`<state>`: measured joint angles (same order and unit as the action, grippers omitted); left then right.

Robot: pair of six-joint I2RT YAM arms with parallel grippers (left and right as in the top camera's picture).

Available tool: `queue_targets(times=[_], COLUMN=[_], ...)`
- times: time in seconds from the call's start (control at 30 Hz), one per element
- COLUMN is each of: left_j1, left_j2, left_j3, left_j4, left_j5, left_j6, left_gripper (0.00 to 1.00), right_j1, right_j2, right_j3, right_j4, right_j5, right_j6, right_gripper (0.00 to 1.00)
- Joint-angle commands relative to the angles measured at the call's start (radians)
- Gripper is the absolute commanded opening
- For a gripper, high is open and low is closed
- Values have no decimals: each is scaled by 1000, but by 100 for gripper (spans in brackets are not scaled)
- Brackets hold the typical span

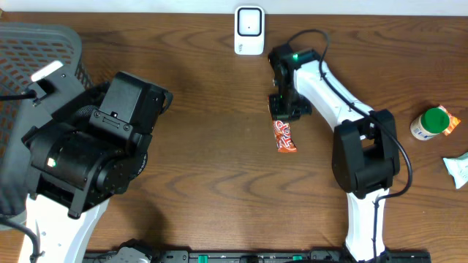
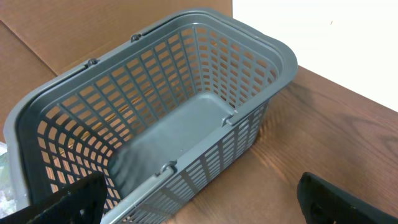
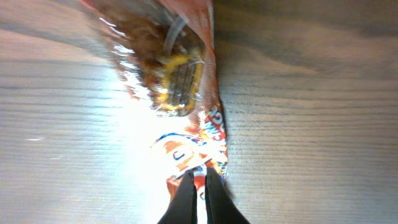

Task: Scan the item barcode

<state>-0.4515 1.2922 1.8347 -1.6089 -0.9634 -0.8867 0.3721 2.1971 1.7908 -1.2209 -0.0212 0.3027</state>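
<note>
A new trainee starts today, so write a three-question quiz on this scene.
1. True or false: the right gripper is shut on the orange plastic snack packet.
2. Which lies nearest the white box-shaped scanner? A) the grey plastic mesh basket B) the snack packet C) the green-capped white bottle
3. Fill in: the left gripper has its jaws ____.
Key: 1 false; 2 B; 3 open.
</note>
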Motion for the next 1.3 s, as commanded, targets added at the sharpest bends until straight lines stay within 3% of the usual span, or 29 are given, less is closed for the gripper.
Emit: queue_targets(times=[0.0, 0.03, 0.13, 0.37, 0.4, 0.43, 0.47, 0.5, 0.9, 1.2, 1.27], left_j1=[6, 6, 6, 6, 6, 6, 6, 6, 6, 6, 6], left_j2=[1, 1, 1, 1, 1, 1, 1, 1, 1, 1, 1], left_j3=[8, 8, 8, 8, 8, 8, 8, 8, 8, 8, 8], left_j4=[-32, -32, -32, -32, -32, -32, -32, -32, -32, -32, -32], left_j5=[-5, -5, -5, -5, -5, -5, -5, -5, -5, -5, -5], left_j6=[-9, -9, -9, -9, -9, -9, -9, -9, -9, -9, -9], left_gripper=[98, 98, 98, 98, 98, 98, 98, 98, 98, 98, 98], right_j1=[-5, -3, 11, 140, 166, 188, 212, 229, 306, 329, 330], right_j2=[-53, -60, -61, -61, -61, -61, -61, -61, -61, -61, -59], right_j3=[59, 59, 58, 41, 40, 37, 29, 21, -212, -353, -372], right_j4=[-42, -58, -114, -185, -188, -186, -177, -169, -77, 63, 109], right_j5=[-14, -14, 15, 201, 230, 252, 274, 288, 496, 549, 555], right_j6=[-13, -13, -13, -11, -11, -11, -11, -11, 66, -14, -48], right_gripper=[25, 27, 17, 36, 53, 85, 95, 97, 96, 97, 93])
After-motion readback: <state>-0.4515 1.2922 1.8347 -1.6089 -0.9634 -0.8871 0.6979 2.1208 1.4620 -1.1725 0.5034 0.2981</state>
